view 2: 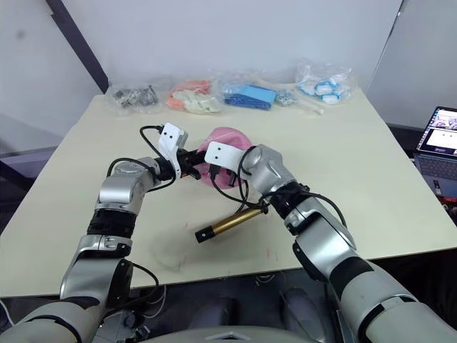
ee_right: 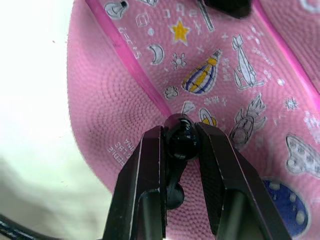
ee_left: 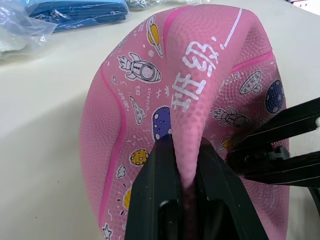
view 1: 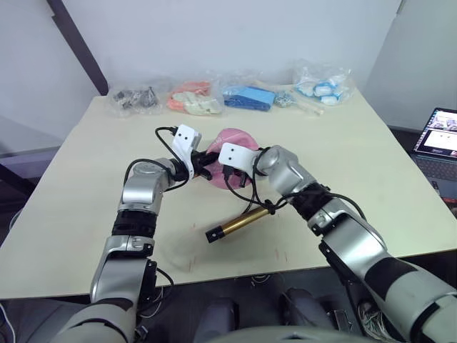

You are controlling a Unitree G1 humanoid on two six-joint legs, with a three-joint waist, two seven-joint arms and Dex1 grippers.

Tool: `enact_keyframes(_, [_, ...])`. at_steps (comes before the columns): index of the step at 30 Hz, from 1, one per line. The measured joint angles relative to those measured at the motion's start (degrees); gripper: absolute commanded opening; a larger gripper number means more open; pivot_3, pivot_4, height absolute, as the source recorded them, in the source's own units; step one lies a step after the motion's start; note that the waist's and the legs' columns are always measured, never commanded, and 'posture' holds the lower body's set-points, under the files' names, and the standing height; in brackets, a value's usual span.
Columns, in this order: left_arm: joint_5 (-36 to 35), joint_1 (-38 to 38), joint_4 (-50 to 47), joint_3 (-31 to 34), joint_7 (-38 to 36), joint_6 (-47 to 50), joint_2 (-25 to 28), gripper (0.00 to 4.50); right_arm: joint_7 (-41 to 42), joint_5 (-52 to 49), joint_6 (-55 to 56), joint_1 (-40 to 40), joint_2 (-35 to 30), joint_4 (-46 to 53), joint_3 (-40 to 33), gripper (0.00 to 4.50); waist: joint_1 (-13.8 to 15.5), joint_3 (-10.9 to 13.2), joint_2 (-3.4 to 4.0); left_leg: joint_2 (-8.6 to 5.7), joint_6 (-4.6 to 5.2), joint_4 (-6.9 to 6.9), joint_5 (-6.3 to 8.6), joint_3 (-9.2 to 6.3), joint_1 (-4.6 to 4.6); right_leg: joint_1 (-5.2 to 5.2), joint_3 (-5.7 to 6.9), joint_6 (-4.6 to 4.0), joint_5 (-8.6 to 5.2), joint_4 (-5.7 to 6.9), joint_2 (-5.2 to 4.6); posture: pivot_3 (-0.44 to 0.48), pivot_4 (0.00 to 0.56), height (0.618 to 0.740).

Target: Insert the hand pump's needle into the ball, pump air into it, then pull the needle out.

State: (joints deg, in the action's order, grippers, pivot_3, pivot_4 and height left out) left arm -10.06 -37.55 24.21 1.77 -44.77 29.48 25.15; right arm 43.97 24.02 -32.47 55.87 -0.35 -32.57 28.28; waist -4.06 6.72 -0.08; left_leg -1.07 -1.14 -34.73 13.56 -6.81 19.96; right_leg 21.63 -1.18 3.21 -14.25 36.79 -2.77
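- Ball [ee_left: 200, 100], pink with cartoon rockets and planets, lies partly collapsed near the middle of the worktop [view 1: 86, 186]; a soft ridge of its rubber stands up on the ball's left side.
- Left claw [ee_left: 184, 165] is pressed together on that ridge, one black finger on each side, with the pink fold squeezed between them.
- Right claw [ee_right: 181, 145] pinches the small black fitting of the needle [ee_right: 179, 137], whose rounded end sits against the ball's skin just beside a darker pink seam line (the metal pin itself cannot be made out).
- Hand pump [view 1: 239, 223], a bronze-gold cylinder with black end caps, lies flat on the worktop on the robot's side of the ball, under the right forearm, slanting away from the ball; its thin black hose [view 1: 239, 193] loops up towards the right claw.
- Beyond the ball, along the worktop's far edge, sit four clear bags [view 1: 250, 96] of parts: dark, orange, blue and white-blue.
- Off the worktop, to the ball's far right, stands an open laptop [view 1: 439, 143].
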Motion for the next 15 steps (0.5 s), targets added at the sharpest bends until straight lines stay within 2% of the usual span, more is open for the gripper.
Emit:
enact_keyframes(7, [-0.72, -0.53, -0.06, -0.22, -1.67, -0.36, -0.78, 0.00, 2.54, 0.54, -10.90, -6.14, -4.89, 18.85, 2.12, 0.52, 1.04, 0.40, 0.20, -0.29, -0.08, 0.00, 0.04, -0.24, 0.69, 0.49, 0.18, 0.26, -0.15, -0.05, -0.26, 0.000, 0.150, 0.740])
enact_keyframes(15, [-0.77, -0.55, -0.06, -0.33, -1.69, -1.26, -1.06, 0.00, -0.36, -0.44, -11.16, -7.47, -5.85, 20.62, 1.90, 0.52, 1.67, 0.79, -0.04, -0.34, -0.07, -0.02, 0.04, -0.26, 0.77, 0.58, 0.22, 0.27, -0.15, -0.06, -0.32, 0.000, 0.150, 0.740])
